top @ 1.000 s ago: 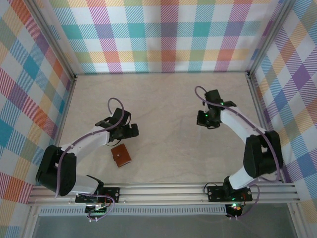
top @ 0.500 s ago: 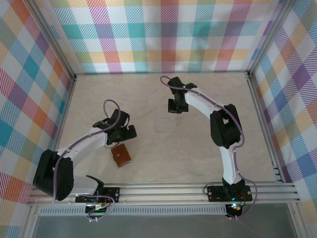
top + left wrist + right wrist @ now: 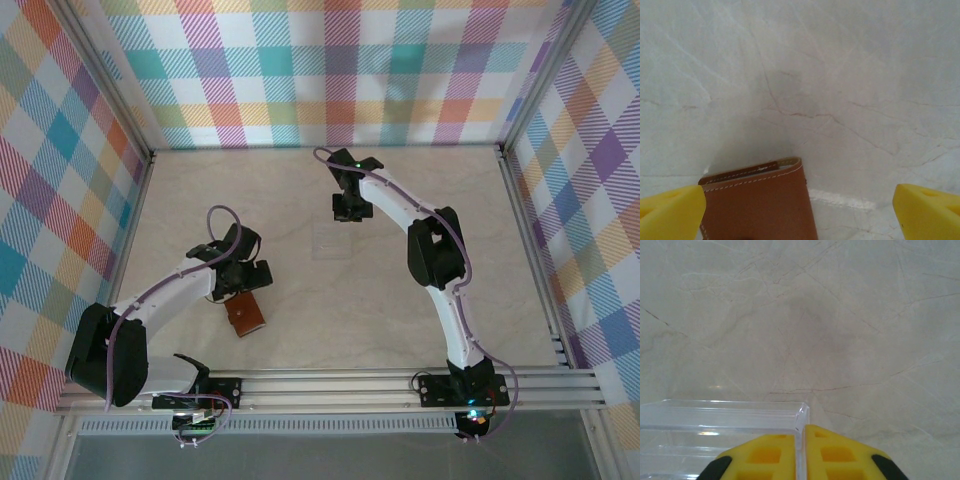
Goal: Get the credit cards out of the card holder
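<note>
The left gripper (image 3: 243, 276) is hovering wide open over the far edge of the closed card holder (image 3: 244, 315), near left, ready to straddle it; the right gripper (image 3: 801, 450), far centre, is pinching a clear tray (image 3: 715, 415), likely for the hidden credit cards

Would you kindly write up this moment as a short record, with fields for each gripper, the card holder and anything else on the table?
left gripper: open, jaws wide, poised over the card holder
right gripper: fingers together, apparently pinching a wall of the clear tray
card holder: brown leather, folded shut, lying flat near the left arm
clear tray: transparent, on the table farther out, toward the middle
table: pale marbled surface
task stage: holder not yet gripped or opened
</note>
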